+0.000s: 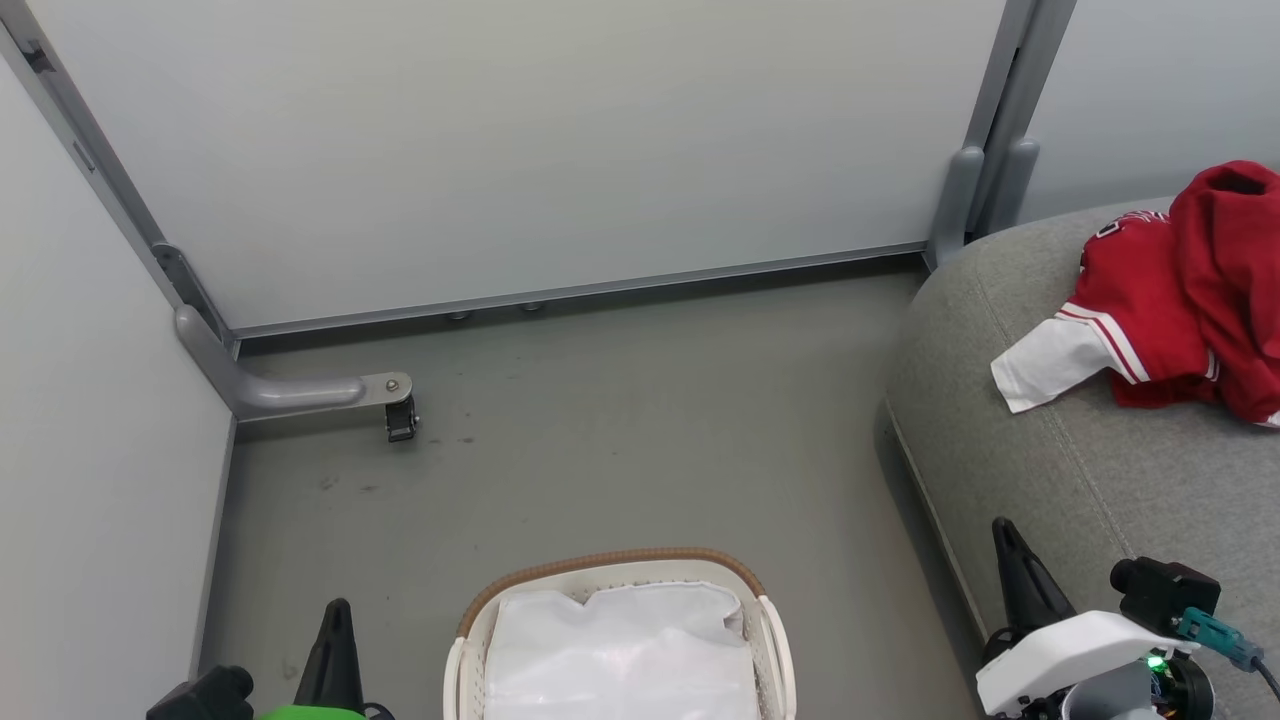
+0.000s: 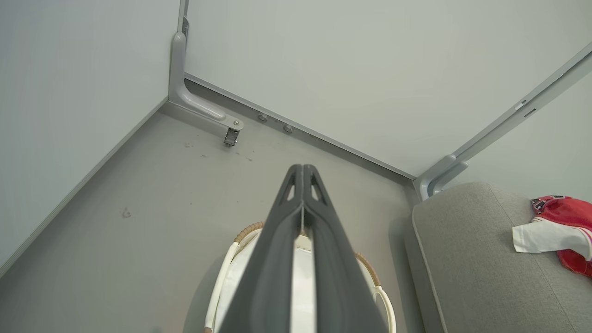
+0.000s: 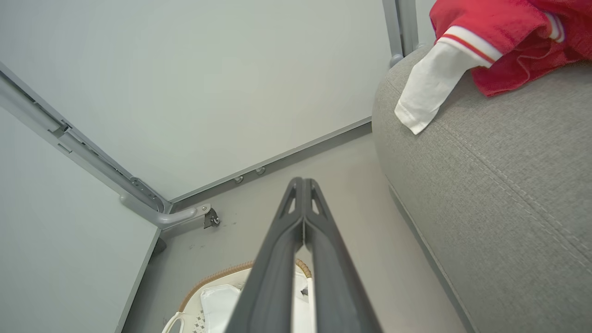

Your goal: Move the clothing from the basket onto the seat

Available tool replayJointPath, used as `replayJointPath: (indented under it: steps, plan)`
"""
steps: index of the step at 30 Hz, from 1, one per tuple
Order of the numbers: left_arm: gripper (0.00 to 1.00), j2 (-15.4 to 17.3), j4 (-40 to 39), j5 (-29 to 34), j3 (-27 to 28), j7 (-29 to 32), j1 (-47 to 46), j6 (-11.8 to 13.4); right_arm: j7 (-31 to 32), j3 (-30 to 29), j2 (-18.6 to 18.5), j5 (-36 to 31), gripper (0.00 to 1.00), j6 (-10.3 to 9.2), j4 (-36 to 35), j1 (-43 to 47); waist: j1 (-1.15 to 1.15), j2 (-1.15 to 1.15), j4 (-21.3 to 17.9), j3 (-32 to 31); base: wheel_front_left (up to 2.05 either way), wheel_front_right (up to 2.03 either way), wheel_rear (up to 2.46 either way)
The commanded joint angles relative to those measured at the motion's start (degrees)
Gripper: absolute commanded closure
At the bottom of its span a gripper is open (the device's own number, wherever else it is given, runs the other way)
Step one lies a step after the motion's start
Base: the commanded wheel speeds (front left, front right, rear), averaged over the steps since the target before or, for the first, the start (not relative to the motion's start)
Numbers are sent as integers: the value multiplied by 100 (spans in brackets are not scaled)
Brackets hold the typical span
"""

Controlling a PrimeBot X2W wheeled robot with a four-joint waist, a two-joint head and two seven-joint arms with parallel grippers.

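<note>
Left gripper (image 2: pixel 303 168) and right gripper (image 3: pixel 303 181) were pressed together, empty, flanking the laundry basket (image 1: pixel 610 561); red clothing (image 1: pixel 1180 300) lay on the grey couch (image 1: pixel 1090 490).

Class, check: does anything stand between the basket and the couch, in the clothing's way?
Nothing visible does. Only floor lies between the basket and the couch. The clothing already lies on the couch; a white liner lies in the basket.
</note>
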Motion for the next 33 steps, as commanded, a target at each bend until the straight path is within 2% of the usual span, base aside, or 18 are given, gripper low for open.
replayJointPath:
  steps: [1, 33]
  plan:
    - [100, 13, -104, -193, 57, 43, -181, -39, 46, -43, -24, 236, 100, -1, -113, -158, 0, 0, 4, 2, 0, 0, 0]
    - [100, -14, -177, -2426, 479, 691, -584, -190, 703, -300, -39, 2783, 100, -3, -287, -286, 0, 0, 91, 52, 0, 0, 0]
